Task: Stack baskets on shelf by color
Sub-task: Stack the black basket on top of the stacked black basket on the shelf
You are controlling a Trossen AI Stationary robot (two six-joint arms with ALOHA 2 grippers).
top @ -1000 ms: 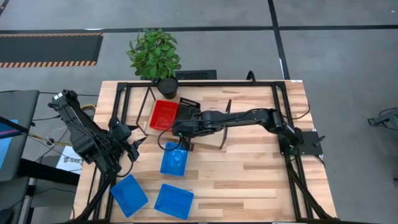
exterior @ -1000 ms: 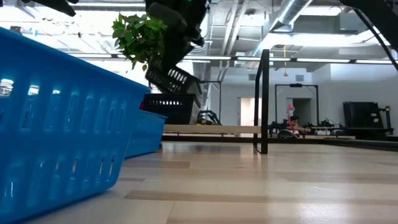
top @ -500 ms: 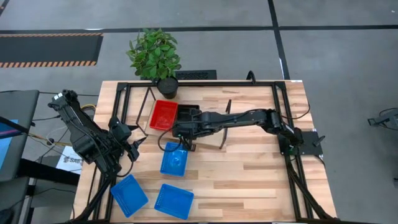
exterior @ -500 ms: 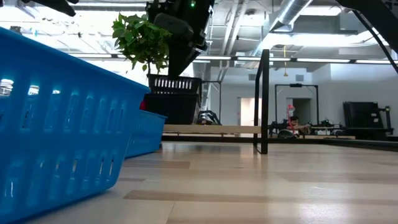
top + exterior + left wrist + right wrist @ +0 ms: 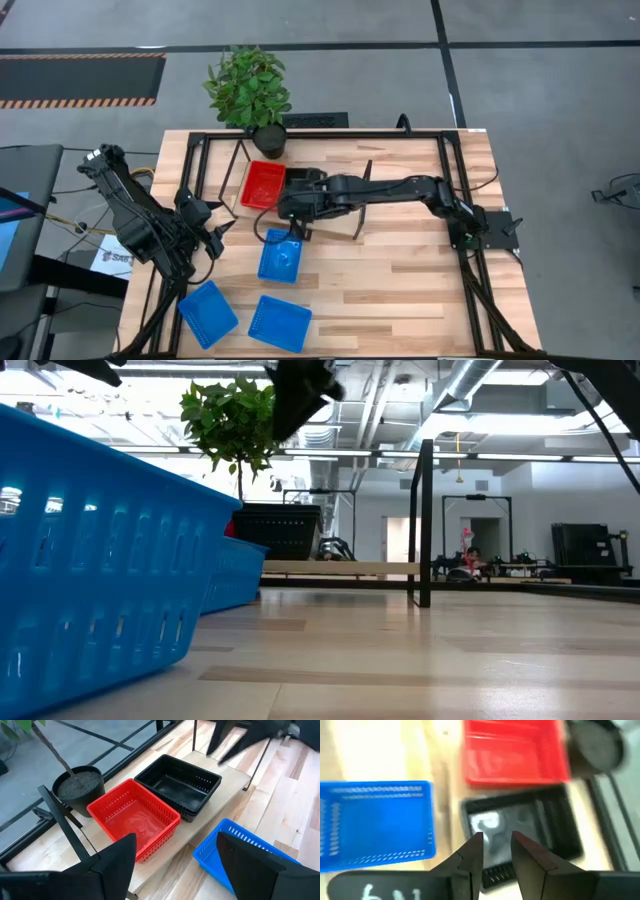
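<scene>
The right hand [image 5: 291,203] hangs over the black plastic mesh baskets [image 5: 179,786] on the light wooden shelf board with thin black end frames [image 5: 234,779]. Its fingers [image 5: 470,857] stand a little apart with nothing between them. The black baskets sit on the shelf just beside the red plastic mesh baskets [image 5: 134,822], which are nearer the potted green plant [image 5: 250,88] at the back of the worktop [image 5: 400,290]. How many trays are nested in either pile cannot be told from these views.

Three blue plastic mesh baskets remain off the shelf: one [image 5: 281,258] just in front of it, and two more, [image 5: 208,312] and [image 5: 280,322], near the front left corner of the worktop. The left hand [image 5: 200,232] waits by the worktop's left edge, facing the shelf; its dark fingers [image 5: 112,862] are spread wide and hold nothing.

Judging by their look, these baskets are light, fairly stiff and thin-walled, so a firm squeeze may flex the mesh. The best hold seems to be a pinch on the rim of one short wall, one finger inside and one outside. Being light and smooth, a basket is likely to tilt or swing from a one-sided grip, and it could slide on the wood if nudged. The blue one nearest the shelf looks like the next to take.
</scene>
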